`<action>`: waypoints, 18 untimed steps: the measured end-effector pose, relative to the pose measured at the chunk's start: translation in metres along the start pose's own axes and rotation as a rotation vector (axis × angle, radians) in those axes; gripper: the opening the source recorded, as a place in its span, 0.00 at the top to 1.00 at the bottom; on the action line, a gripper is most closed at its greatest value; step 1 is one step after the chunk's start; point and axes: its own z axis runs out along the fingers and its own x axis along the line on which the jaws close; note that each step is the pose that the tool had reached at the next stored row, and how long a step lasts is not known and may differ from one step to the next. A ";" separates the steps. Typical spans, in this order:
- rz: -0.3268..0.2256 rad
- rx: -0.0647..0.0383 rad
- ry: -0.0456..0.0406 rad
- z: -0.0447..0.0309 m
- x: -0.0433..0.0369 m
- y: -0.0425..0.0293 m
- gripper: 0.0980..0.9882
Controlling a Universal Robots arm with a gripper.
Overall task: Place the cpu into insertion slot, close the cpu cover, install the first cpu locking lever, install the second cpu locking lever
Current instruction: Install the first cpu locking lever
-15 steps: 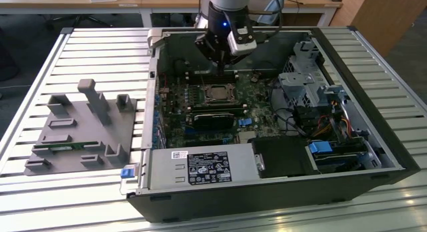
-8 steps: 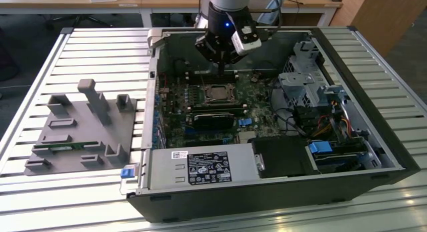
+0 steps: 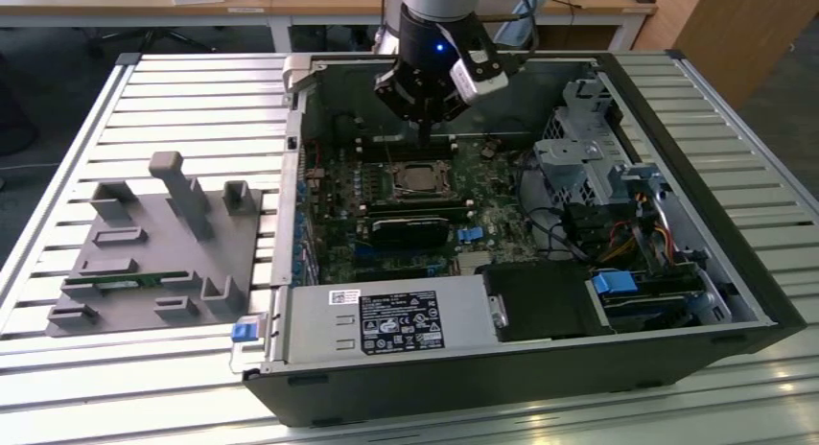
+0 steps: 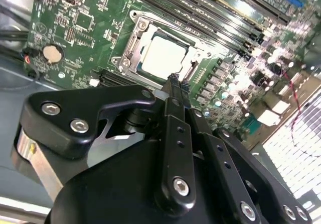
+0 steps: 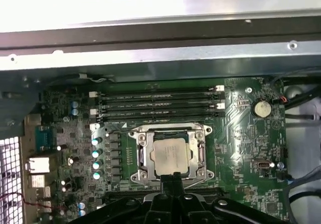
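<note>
insertion slot rim behind pincer, arm cropped

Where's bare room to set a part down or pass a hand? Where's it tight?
Free: slatted table on the exterior view's left, around the grey fixture, and on its right past the case. Crowded: green board around the cpu, with the gripper beside it.
</note>
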 end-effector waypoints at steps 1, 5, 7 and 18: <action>-0.012 0.000 0.0002 0.0000 0.0000 0.0000 0.99; -0.056 0.001 0.0008 0.0000 0.0000 0.0000 0.99; -0.076 0.001 0.0011 0.0000 0.0000 0.0000 0.99; -0.171 0.002 0.0026 0.0000 0.0001 0.0000 0.99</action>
